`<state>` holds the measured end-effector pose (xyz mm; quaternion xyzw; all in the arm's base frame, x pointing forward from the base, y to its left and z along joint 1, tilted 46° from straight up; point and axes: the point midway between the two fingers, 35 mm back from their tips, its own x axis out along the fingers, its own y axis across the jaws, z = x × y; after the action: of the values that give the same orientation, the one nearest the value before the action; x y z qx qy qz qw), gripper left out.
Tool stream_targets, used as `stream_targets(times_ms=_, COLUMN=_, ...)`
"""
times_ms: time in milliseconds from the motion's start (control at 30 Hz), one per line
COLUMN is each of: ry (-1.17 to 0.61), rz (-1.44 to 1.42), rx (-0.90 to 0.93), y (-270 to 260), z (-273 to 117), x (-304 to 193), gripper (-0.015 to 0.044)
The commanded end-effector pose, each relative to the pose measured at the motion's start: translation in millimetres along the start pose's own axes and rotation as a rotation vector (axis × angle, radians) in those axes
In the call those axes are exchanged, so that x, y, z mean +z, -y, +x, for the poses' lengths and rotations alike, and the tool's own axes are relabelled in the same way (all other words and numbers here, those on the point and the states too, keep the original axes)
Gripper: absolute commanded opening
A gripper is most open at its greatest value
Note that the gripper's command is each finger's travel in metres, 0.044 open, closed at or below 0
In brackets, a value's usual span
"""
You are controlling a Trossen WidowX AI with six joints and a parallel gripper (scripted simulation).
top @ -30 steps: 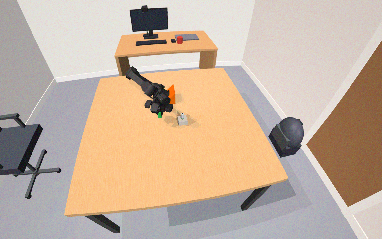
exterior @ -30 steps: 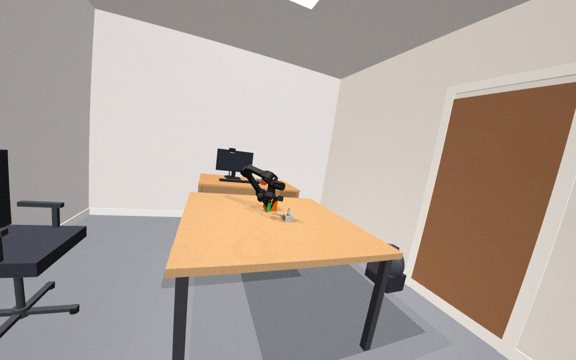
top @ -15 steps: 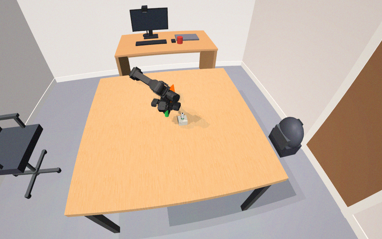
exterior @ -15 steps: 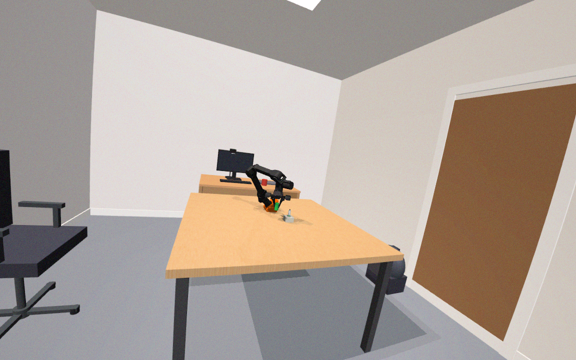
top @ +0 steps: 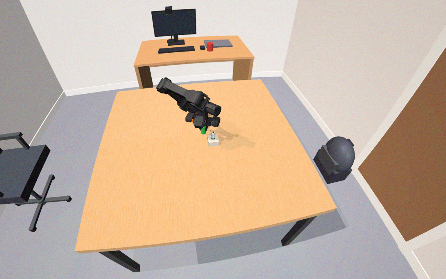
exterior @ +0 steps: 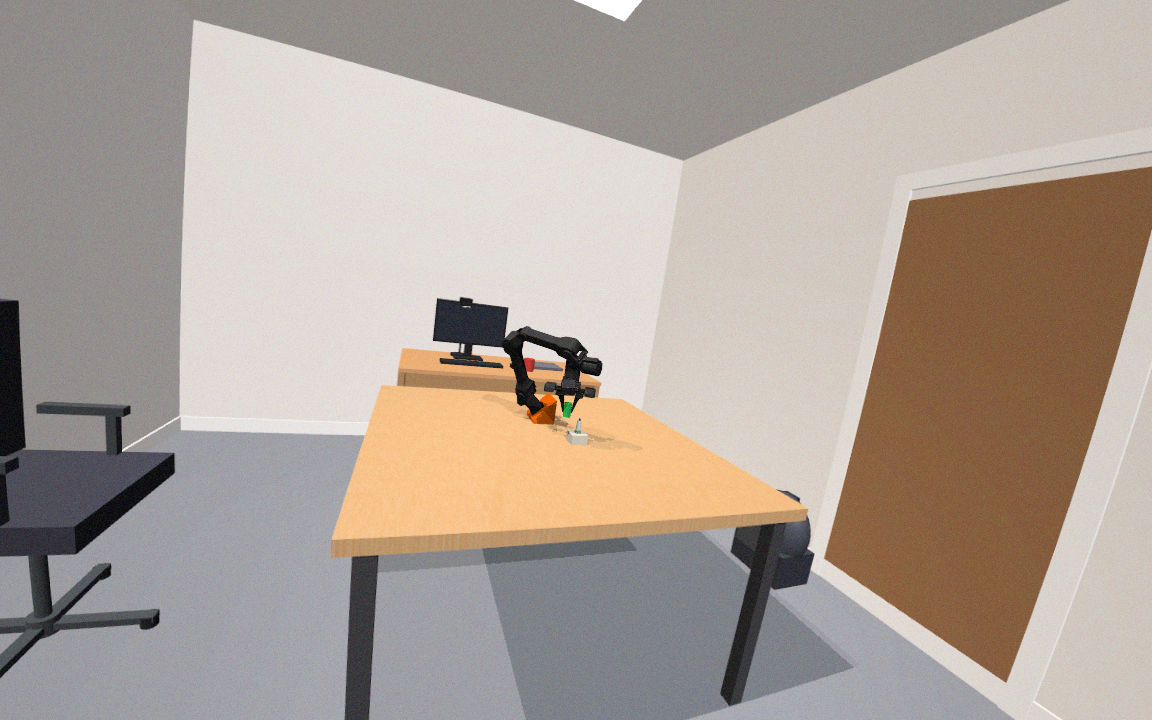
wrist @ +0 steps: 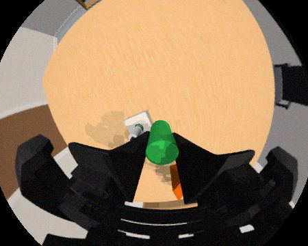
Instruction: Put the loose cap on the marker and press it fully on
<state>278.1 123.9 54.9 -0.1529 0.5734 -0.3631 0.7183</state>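
Note:
My gripper [top: 203,128] [exterior: 567,404] [wrist: 161,135] is shut on the green cap [top: 203,130] [exterior: 567,410] [wrist: 161,150] and holds it above the table. The marker [top: 213,135] [exterior: 578,425] [wrist: 137,130], light grey with a dark tip, stands upright in the pale holder block [top: 213,142] [exterior: 577,438] [wrist: 132,121]. The cap is up and to the left of the marker in the top and exterior views, and apart from it. In the wrist view the marker is just left of the cap, its tip near the left finger.
An orange wedge [exterior: 543,410] [wrist: 176,184] stands on the table [top: 169,187] [exterior: 490,492] behind the gripper, mostly hidden by the arm in the top view. A desk [top: 169,59] with a monitor [top: 174,23] stands beyond the table's far edge.

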Motion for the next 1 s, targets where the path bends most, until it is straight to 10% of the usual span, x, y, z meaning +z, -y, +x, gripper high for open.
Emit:
stream_targets(times_ms=0, ry=-0.005, rz=0.005, rx=0.0, y=-15, z=-5, x=-8, gripper=0.0)
stream_targets(times_ms=967, ry=-0.004, rz=0.017, rx=-0.007, y=-51, z=0, x=-29, gripper=0.0)
